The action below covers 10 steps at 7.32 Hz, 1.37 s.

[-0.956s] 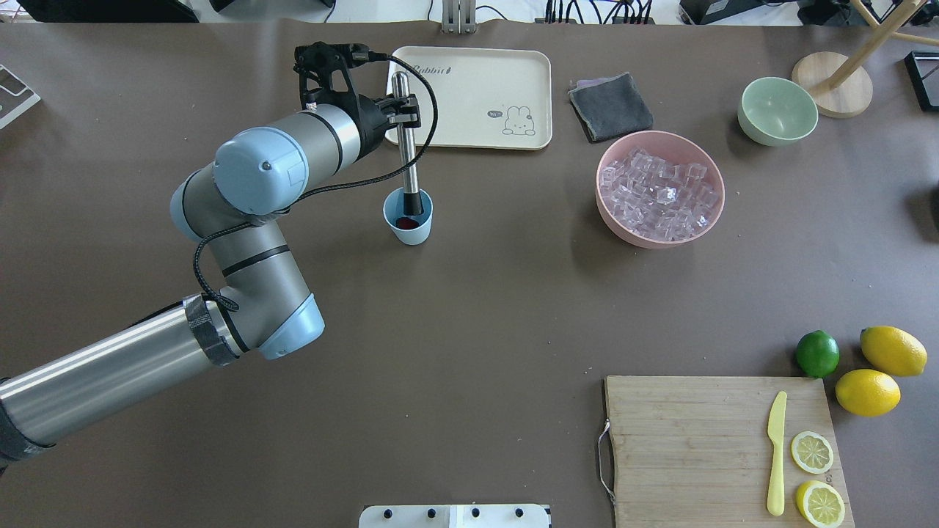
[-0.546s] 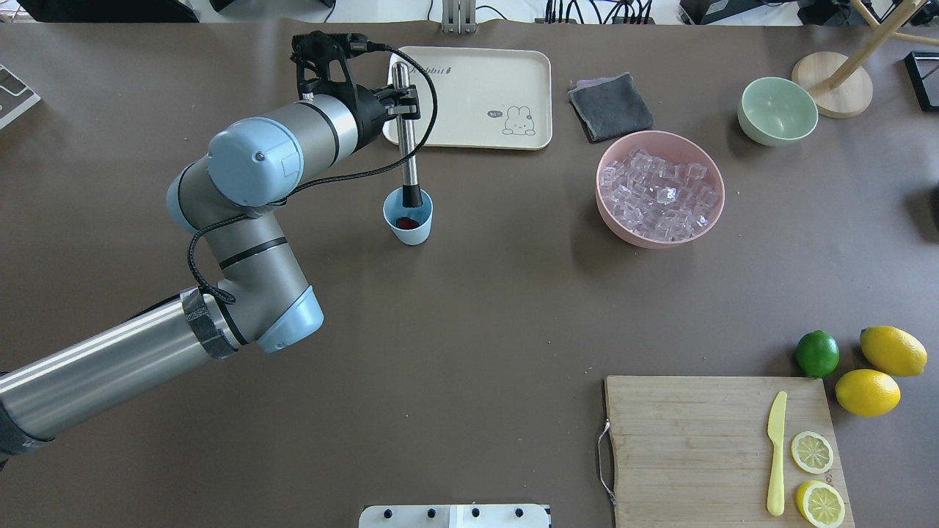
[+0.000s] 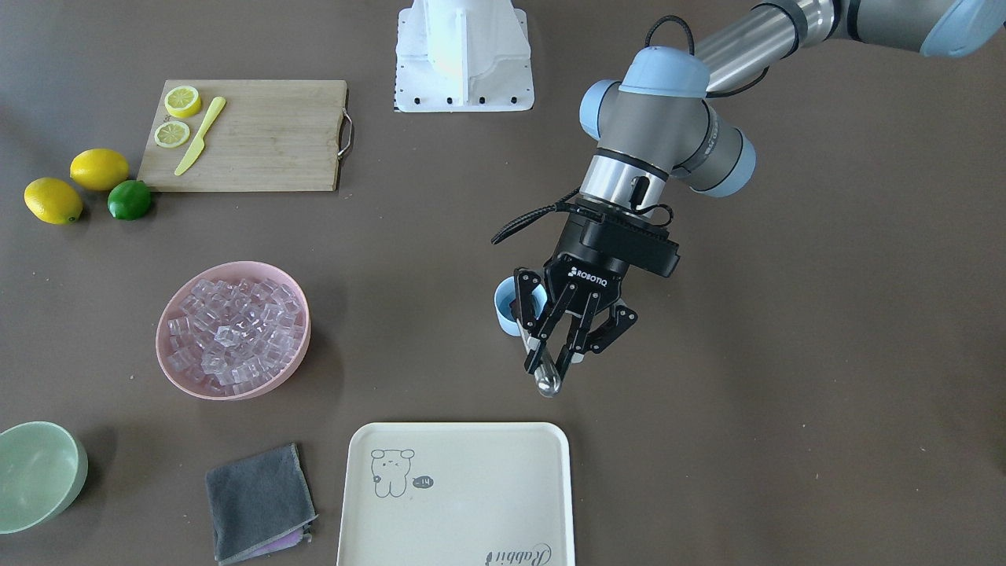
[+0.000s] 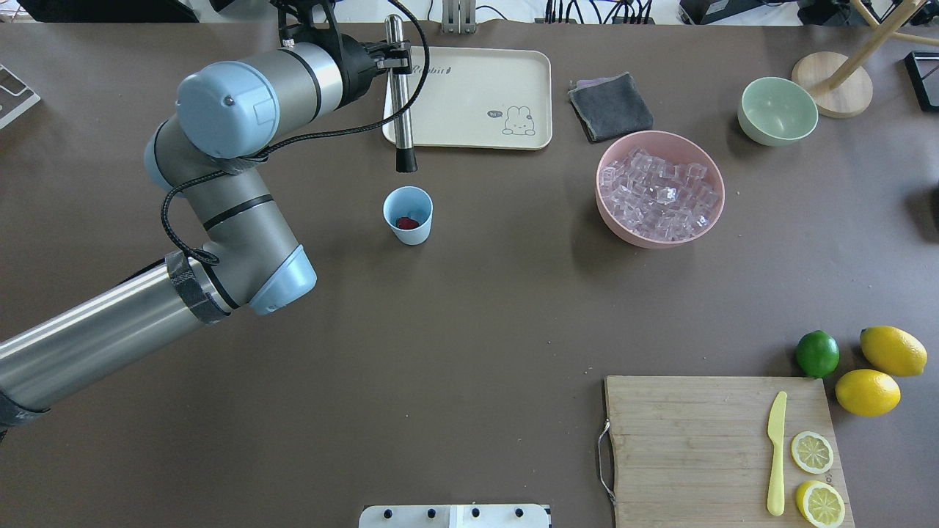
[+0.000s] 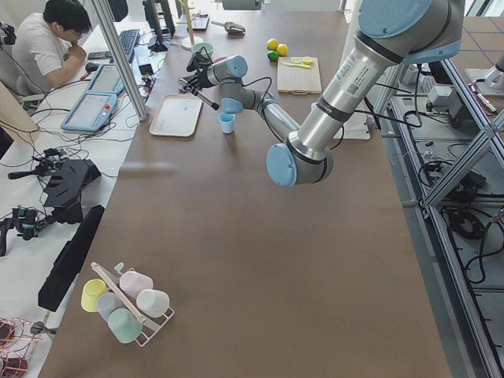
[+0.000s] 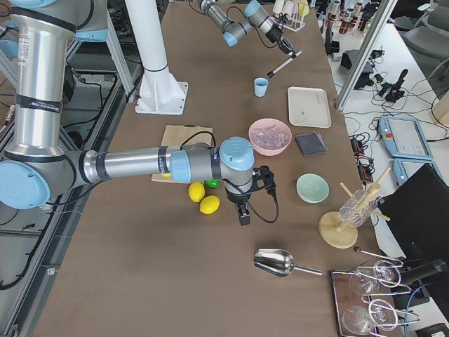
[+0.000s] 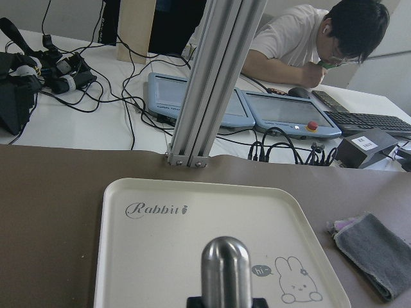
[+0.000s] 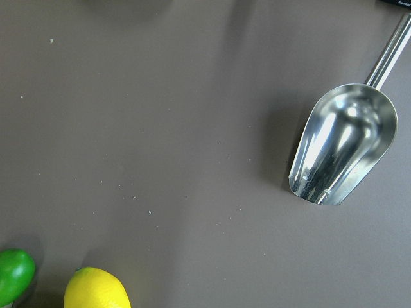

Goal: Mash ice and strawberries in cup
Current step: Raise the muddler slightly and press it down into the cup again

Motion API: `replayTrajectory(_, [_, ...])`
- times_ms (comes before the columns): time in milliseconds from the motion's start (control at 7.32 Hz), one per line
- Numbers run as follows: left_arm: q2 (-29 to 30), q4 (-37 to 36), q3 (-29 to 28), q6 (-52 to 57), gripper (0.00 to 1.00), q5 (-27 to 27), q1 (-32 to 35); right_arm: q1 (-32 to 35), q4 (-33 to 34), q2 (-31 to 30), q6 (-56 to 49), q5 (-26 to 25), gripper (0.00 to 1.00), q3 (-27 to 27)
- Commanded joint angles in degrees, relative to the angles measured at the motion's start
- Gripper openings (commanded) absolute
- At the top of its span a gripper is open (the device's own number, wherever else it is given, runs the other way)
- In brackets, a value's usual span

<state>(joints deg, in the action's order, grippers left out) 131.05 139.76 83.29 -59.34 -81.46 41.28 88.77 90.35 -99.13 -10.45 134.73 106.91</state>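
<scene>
Jaws of the left gripper (image 4: 392,63), upper left of the overhead view, are clamped on the muddler (image 4: 402,110) near its top. This likely leaves the shaft free to reach down into the cup (image 4: 408,220). Its black tip hangs above the cup, outside it. The strawberry (image 4: 406,221) lies in the cup, centre-left. The ice (image 4: 660,194) fills the pink bowl (image 4: 603,202), right of centre. Whether the right gripper (image 6: 243,214) jaws are apart or together cannot be told.

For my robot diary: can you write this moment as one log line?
left gripper: shut on silver metal muddler | muddler tip: outside small light blue plastic cup | cup: red strawberry inside
</scene>
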Motion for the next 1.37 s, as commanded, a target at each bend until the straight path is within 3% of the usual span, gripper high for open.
replayTrajectory(0, [-1.05,0.16,-0.50,0.01,0.00,-0.19,-1.01,0.00,0.00,0.08,-0.01,0.00,0.98,0.06])
replayTrajectory(820, [-3.26,0.60,-0.68,-0.43,0.00,2.00,-6.02,0.00,-0.09,0.08,-0.09,0.00,0.98,-0.03])
replayTrajectory(1229, [-2.39,0.42,0.02,0.01,0.00,1.66,-5.07,0.00,-0.09,0.08,-0.01,0.00,0.98,-0.03])
